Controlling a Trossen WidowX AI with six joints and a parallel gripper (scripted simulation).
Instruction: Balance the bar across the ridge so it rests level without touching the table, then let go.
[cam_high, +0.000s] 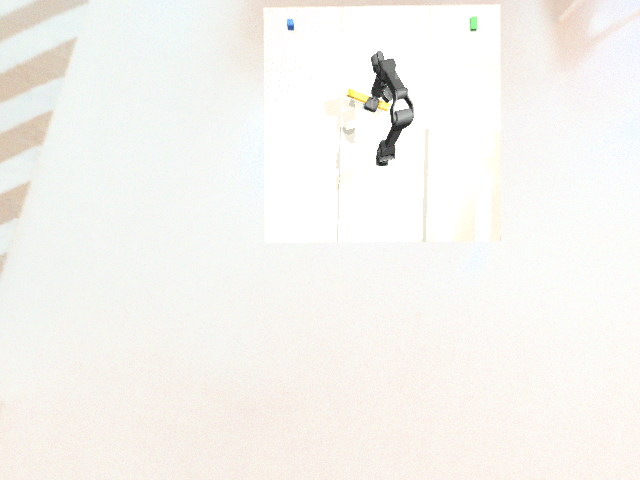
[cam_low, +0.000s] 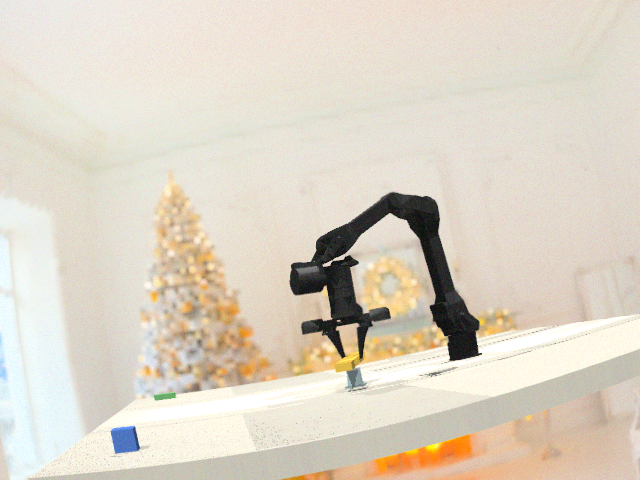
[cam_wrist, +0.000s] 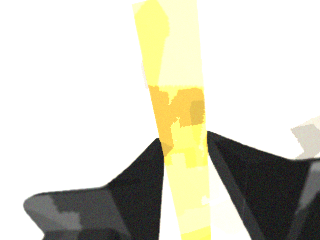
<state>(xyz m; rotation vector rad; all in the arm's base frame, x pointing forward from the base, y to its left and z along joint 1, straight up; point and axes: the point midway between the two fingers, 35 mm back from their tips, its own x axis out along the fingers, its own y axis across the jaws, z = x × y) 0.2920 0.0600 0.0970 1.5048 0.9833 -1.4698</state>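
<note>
The yellow bar (cam_high: 357, 95) (cam_low: 347, 363) (cam_wrist: 175, 65) is held above the table. My gripper (cam_low: 352, 357) (cam_wrist: 184, 138) is shut on the bar, with one fingertip against each long side. The grey-blue ridge (cam_low: 354, 379) stands on the table right under the bar in the exterior view. The bar's underside is at or just above the ridge's top; I cannot tell whether they touch. In the top view the hand covers the middle of the bar and nearly all of the ridge. The ridge cannot be made out in the wrist view.
A blue block (cam_high: 290, 24) (cam_low: 125, 439) and a green block (cam_high: 473, 23) (cam_low: 164, 396) lie on the white table (cam_high: 310, 206) (cam_low: 206, 439), far from the bar, near two corners. The arm's base (cam_low: 463, 345) stands behind and right of the ridge in the exterior view.
</note>
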